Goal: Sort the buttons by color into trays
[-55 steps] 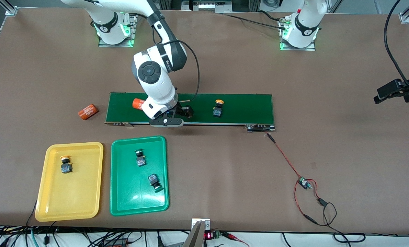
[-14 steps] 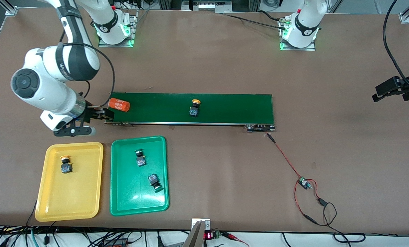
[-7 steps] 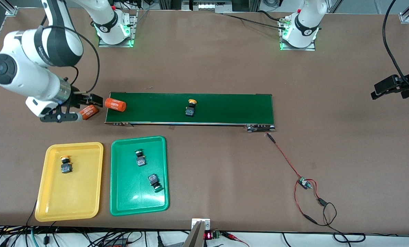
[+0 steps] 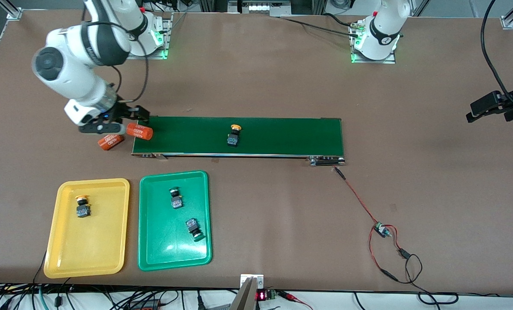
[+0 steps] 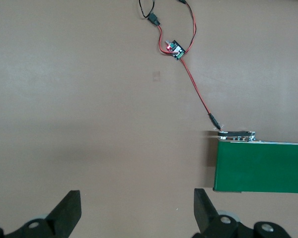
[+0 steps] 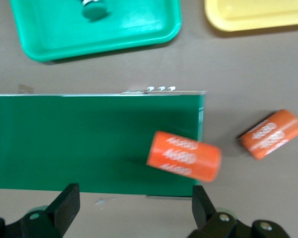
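The right pincer (image 4: pixel 129 115), open and empty over the belt's (image 4: pixel 282 135) end by an orange cylinder (image 4: pixel 139 131), is far nearer the yellow-capped button (image 4: pixel 234 135), which lies along the belt toward the left arm's end, than the open left pincer (image 4: pixel 493 113) waiting high over the desk.

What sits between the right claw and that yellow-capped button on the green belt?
An orange cylinder lies at the belt's end, right under the open right claw. Along the belt from it to the yellow-capped button, nothing else shows. From that button toward the yellow tray, only bare table, the belt's edge and the green tray's corner intervene.
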